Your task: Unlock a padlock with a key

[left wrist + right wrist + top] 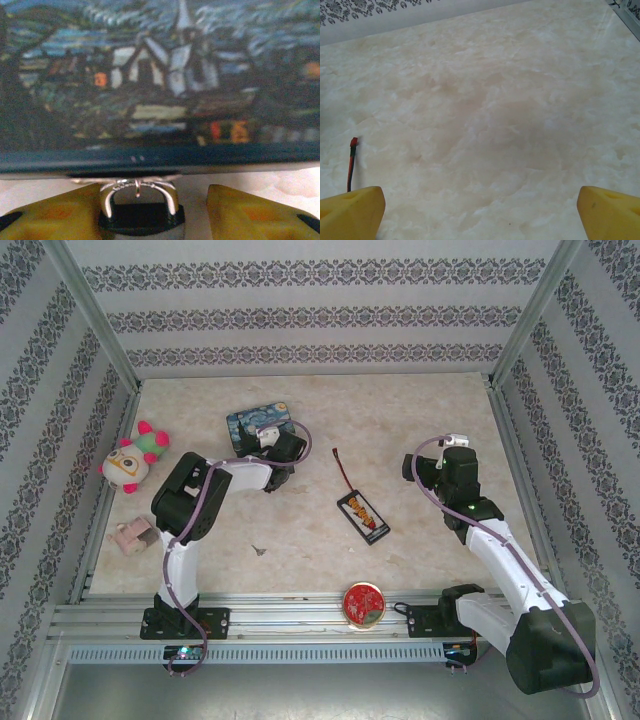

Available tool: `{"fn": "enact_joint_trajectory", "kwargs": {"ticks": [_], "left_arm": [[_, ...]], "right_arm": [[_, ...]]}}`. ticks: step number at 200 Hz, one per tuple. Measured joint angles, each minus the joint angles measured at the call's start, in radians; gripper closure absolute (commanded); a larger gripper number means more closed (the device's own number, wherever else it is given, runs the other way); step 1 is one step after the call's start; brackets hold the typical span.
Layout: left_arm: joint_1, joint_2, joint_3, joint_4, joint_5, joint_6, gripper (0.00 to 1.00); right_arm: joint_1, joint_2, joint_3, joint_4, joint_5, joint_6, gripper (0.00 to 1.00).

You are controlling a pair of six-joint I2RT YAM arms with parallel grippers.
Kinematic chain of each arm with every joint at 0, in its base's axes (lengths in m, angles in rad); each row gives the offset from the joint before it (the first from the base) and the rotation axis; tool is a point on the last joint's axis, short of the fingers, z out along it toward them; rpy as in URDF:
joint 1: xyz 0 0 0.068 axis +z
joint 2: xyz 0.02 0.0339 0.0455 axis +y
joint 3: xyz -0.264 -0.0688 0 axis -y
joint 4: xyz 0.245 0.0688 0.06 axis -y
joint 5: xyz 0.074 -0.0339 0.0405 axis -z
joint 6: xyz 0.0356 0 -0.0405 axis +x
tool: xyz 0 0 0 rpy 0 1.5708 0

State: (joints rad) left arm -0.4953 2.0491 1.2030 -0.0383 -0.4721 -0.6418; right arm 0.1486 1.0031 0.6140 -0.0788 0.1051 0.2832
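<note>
The padlock [140,212], a tiny black body with a silver shackle, lies on the table against the front edge of the blue painted tin [160,75]. A thin wire ring hangs on the shackle. My left gripper [155,202] is open with its yellow fingers [55,215] on either side of the padlock, which sits nearer the left one. In the top view the left gripper [270,443] is at the tin [255,423] and covers the padlock. A tiny grey speck [258,550] on the table may be the key, too small to tell. My right gripper [427,466] is open over bare table.
A black pack with a red-yellow label [363,516] lies mid-table, and a thin dark wire with a red tip [340,465] [351,165] runs from it. A plush toy [130,460] and a small pink object [130,535] sit at the left. A red round tin [363,604] is at the front rail.
</note>
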Motion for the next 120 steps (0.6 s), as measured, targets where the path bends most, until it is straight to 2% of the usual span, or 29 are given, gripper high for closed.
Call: {"fn": "enact_joint_trajectory", "kwargs": {"ticks": [40, 77, 120], "left_arm": [[0.003, 0.002, 0.004, 0.0, 0.0, -0.012, 0.61], [0.006, 0.002, 0.005, 0.0, 0.0, -0.013, 0.82], [0.006, -0.007, -0.012, 0.016, 0.016, -0.014, 0.9]], "right_arm": [[0.0, 0.002, 0.0, 0.0, -0.01, 0.0, 0.02], [0.0, 0.002, 0.0, 0.0, -0.01, 0.0, 0.02], [0.022, 0.002, 0.0, -0.005, -0.017, 0.0, 0.02]]}}
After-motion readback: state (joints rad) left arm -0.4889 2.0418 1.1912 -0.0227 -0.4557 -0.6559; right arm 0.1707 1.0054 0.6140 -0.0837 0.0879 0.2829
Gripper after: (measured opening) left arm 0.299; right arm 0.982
